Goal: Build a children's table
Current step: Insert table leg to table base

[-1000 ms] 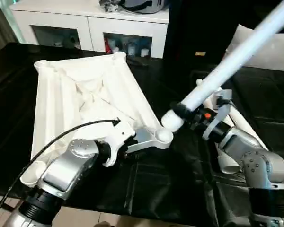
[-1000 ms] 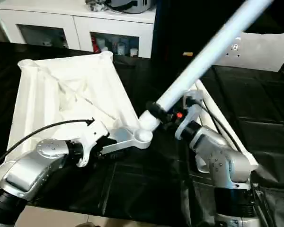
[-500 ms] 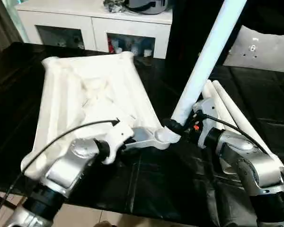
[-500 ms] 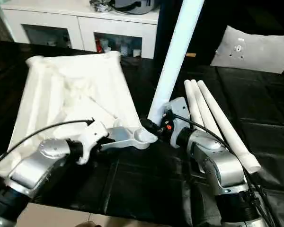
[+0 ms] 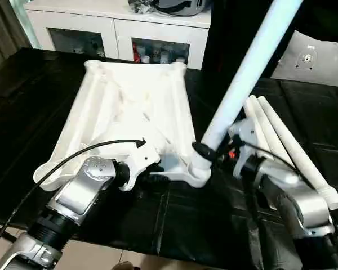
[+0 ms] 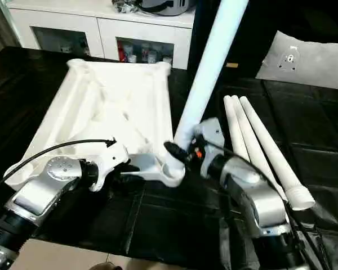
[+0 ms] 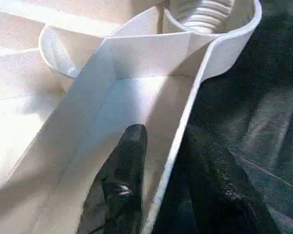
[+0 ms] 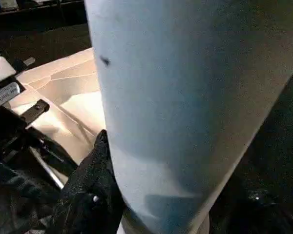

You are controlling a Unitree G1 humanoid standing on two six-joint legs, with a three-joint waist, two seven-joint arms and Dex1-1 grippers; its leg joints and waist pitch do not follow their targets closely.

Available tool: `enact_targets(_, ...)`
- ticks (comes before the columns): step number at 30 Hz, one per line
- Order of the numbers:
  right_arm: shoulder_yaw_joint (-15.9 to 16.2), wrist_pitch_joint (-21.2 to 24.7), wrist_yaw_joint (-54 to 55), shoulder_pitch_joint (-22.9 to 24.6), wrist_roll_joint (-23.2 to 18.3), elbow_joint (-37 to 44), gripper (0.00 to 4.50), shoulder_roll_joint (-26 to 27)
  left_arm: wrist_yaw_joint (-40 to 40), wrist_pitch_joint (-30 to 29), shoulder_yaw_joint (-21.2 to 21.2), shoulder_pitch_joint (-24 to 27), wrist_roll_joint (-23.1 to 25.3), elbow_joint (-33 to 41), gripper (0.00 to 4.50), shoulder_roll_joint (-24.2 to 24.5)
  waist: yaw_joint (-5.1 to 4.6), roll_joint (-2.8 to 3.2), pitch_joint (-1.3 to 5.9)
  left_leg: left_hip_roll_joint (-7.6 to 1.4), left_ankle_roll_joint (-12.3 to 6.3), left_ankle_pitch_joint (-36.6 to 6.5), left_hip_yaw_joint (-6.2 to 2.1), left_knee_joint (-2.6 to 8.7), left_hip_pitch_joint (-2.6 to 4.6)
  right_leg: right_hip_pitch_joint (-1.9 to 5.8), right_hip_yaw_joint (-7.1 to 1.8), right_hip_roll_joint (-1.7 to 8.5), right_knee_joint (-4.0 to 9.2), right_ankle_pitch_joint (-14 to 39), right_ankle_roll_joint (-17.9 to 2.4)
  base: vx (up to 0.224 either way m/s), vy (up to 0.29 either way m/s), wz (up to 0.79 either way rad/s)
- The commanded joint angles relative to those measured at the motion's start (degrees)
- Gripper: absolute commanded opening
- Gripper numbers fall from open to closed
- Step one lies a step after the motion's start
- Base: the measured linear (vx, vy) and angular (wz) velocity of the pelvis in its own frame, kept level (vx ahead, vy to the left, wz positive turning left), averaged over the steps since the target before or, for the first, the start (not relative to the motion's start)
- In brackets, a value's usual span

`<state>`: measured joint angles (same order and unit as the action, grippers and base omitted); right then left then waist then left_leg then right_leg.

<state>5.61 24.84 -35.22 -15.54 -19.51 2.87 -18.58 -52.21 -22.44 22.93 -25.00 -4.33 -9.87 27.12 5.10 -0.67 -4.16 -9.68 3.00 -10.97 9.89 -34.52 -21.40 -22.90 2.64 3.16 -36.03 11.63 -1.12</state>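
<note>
Leg (image 5: pixel 242 79) near upright, base in corner socket (image 5: pixel 196 171).

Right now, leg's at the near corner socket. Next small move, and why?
Probably turn the leg in with the right gripper: its base sits at the near corner socket but leans, and that socket looks threaded. The left gripper clamps the tabletop rim, bracing it.

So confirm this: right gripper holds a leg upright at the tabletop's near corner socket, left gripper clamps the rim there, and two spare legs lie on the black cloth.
Three spare legs lie there, not two; the right eye view shows them side by side. The rest stands: the right gripper holds the leg, and the left gripper clamps the tabletop rim.
</note>
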Motion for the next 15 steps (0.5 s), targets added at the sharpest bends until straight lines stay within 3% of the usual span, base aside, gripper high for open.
enact_targets(1, 0.31, -0.28, -0.22, 0.08, 0.35, 1.02, 1.9, -0.08, -2.32, 2.01, 0.63, -2.69, -0.1, 1.83, 1.61, 0.4, -0.43, 0.94, 3.89, -3.26, 0.54, -10.09, -1.14, 4.2, 1.02, 2.94, -3.06, 4.71, 4.53, 7.16, -11.59, 0.0, 0.0, 0.0)
enact_targets(3, 0.53, 0.11, -0.4, 0.5, 0.41, 1.38, 1.9, -0.05, -2.59, 3.75, 1.04, -3.67, 1.28, 0.82, 1.99, 0.88, -0.42, 0.97, 3.84, -3.23, 0.68, -10.54, -1.21, 4.28, 0.97, 3.0, -3.06, 4.73, 4.69, 8.32, -11.16, 0.0, 0.0, 0.0)
enact_targets(5, 0.65, 0.51, -0.47, 0.7, 0.39, 1.55, 1.9, -0.11, -4.07, 3.9, 1.26, -4.42, 0.94, 0.39, 2.05, 0.98, -0.63, 0.9, 3.87, -3.2, 0.82, -10.32, -1.24, 4.27, 0.91, 3.06, -3.05, 4.72, 4.53, 8.27, -10.88, 0.0, 0.0, 0.0)
enact_targets(11, 0.96, 0.81, -0.41, 1.48, 0.53, 2.27, 1.9, -0.34, -7.88, 6.67, 2.61, -6.99, 1.91, -2.9, 2.05, 0.77, -0.99, 1.35, 4.2, -3.02, 0.77, -9.52, -1.18, 4.03, 0.83, 3.21, -3.04, 4.65, 4.43, 6.3, -11.52, 0.0, 0.0, 0.0)
enact_targets(12, 0.96, 0.81, -0.41, 1.48, 0.53, 2.27, 1.9, -0.34, -7.88, 6.67, 2.61, -6.99, 1.91, -2.9, 2.05, 0.77, -1.04, 1.22, 4.14, -2.96, 0.67, -9.6, -1.14, 4.08, 0.82, 3.21, -3.03, 4.56, 4.54, 6.43, -11.38, 0.0, 0.0, 0.0)
enact_targets(15, 0.87, 0.96, -0.28, 1.92, 0.41, 2.78, 1.9, -0.52, -8.85, 7.34, 3.03, -8.19, 2.33, -6.2, 1.68, 0.3, -1.17, 1.52, 4.26, -2.98, 0.65, -9.52, -1.22, 4.02, 0.79, 3.31, -3.02, 4.68, 4.49, 6.47, -11.62, 0.0, 0.0, 0.0)
